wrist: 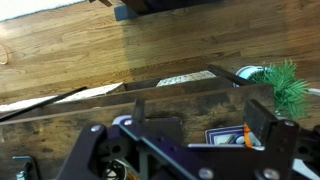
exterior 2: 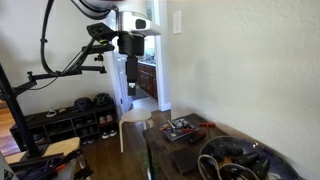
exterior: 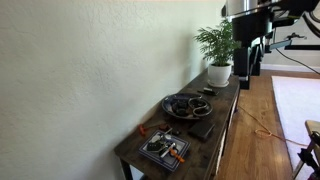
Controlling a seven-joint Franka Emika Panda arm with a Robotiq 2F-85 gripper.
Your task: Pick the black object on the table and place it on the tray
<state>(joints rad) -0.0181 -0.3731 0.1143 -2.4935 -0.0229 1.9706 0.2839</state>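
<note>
Fingers (wrist: pixel 262 120) spread apart, empty, high above the wooden table (exterior: pixel 222 108).

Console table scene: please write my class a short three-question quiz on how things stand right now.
1. True or false: the gripper holds the black object.
2. In an exterior view, what stands at the far end of the table? A) potted plant B) lamp C) kettle
3. Short answer: in the wrist view, do the jaws stand open or shut?
Key: 1 false; 2 A; 3 open.
</note>
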